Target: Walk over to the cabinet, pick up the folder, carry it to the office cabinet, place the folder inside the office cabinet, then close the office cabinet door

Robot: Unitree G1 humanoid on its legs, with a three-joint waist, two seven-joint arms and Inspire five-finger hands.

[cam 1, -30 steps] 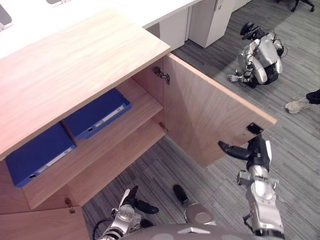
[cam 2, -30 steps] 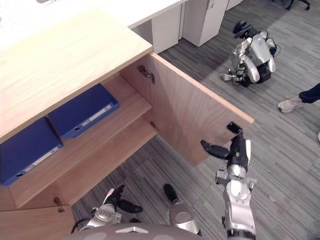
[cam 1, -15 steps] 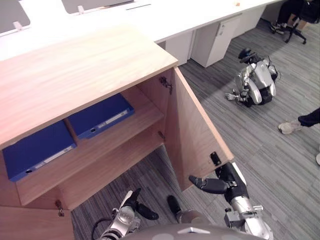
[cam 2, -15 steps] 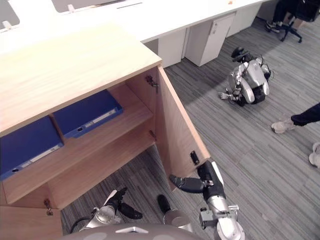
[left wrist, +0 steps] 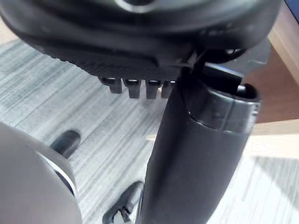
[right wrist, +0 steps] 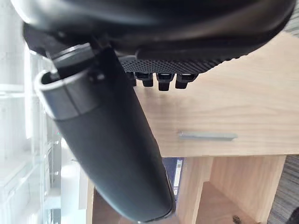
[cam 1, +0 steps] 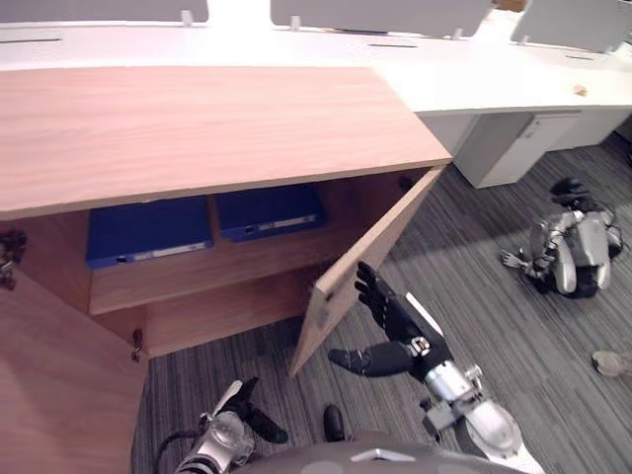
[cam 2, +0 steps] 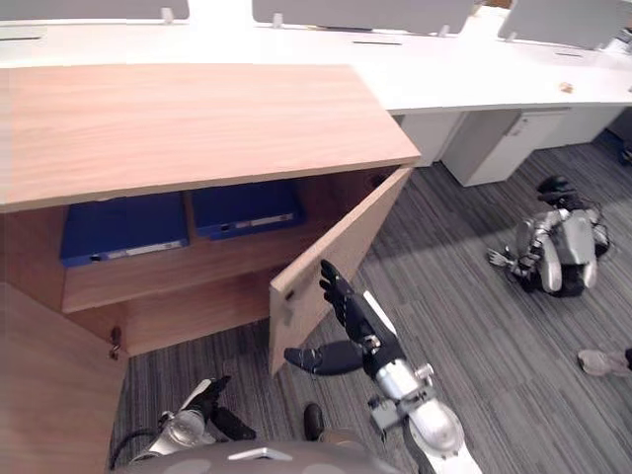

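Note:
Two blue folders (cam 1: 148,229) (cam 1: 269,209) lie side by side on the upper shelf of the wooden office cabinet (cam 1: 197,123). The cabinet's right door (cam 1: 370,252) stands about half shut. My right hand (cam 1: 395,331) is open, its straight fingers laid against the door's outer face near its free edge. In the right wrist view the door's metal handle (right wrist: 208,136) shows just past the fingers. My left hand (cam 1: 242,405) hangs low over the carpet in front of the cabinet, open and holding nothing.
The cabinet's left door (cam 1: 59,385) stands wide open at my lower left. White desks (cam 1: 474,69) and a white drawer unit (cam 1: 513,148) run behind. Another robot (cam 1: 568,247) sits on the carpet to the right, and a person's shoe (cam 1: 614,362) shows at the right edge.
The right door has swung from wide open to about half shut, with my right hand following against its outer face. The camera has turned to face the cabinet more squarely.

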